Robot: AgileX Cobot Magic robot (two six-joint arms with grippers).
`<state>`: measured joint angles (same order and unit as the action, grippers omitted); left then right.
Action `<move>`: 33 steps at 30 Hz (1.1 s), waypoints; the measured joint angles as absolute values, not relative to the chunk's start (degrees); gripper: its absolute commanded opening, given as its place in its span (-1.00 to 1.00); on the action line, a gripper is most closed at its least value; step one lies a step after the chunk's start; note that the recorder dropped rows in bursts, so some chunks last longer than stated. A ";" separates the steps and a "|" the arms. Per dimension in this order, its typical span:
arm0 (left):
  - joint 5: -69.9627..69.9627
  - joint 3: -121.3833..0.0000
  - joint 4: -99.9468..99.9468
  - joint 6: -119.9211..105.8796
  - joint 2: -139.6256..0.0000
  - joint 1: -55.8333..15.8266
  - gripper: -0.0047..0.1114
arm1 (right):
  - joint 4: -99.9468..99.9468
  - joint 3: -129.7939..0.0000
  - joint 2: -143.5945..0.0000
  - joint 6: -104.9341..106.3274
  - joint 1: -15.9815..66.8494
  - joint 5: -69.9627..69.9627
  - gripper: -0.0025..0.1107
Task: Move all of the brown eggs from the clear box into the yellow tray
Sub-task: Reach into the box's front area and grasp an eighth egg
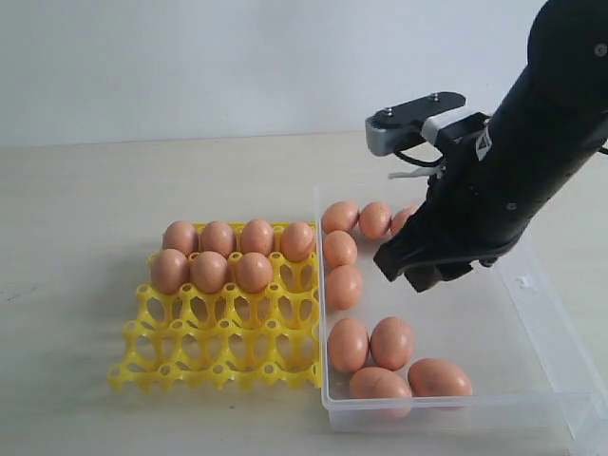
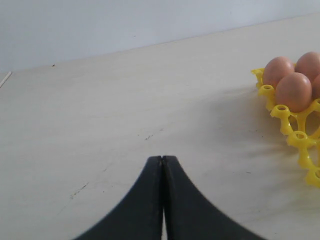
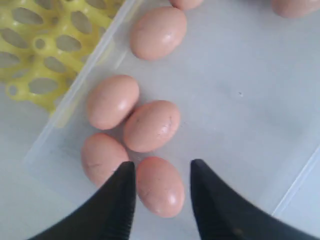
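The right gripper (image 1: 426, 274) hangs over the shallow clear plastic box (image 1: 475, 323) on the pale counter (image 1: 76, 218). Nine smooth reddish-brown eggs (image 1: 347, 344) lie loose in view in the box. Seven more sit in the two far rows of the bright yellow plastic egg tray (image 1: 218, 347), just beside the box's left wall. Only the right wrist view shows the gripper's black jaws parted, framing one egg (image 3: 160, 186) in a cluster of four, with a gap on either side. The left wrist view alone shows the left gripper (image 2: 162, 161), jaws pressed together, over bare counter near a tray corner.
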<state>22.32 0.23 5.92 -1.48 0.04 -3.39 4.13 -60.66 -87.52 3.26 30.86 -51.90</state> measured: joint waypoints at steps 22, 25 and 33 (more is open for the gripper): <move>22.32 0.23 5.92 -1.48 0.04 -3.39 -0.92 | 5.02 -51.24 -93.86 15.36 33.94 -49.10 0.11; 22.32 0.23 5.92 -1.48 0.04 -3.39 -0.92 | 5.24 -51.37 -94.53 15.29 33.94 -49.34 0.16; 22.32 0.23 5.92 -1.48 0.04 -3.39 -0.92 | 5.11 -51.96 -96.33 15.29 33.94 -49.13 0.16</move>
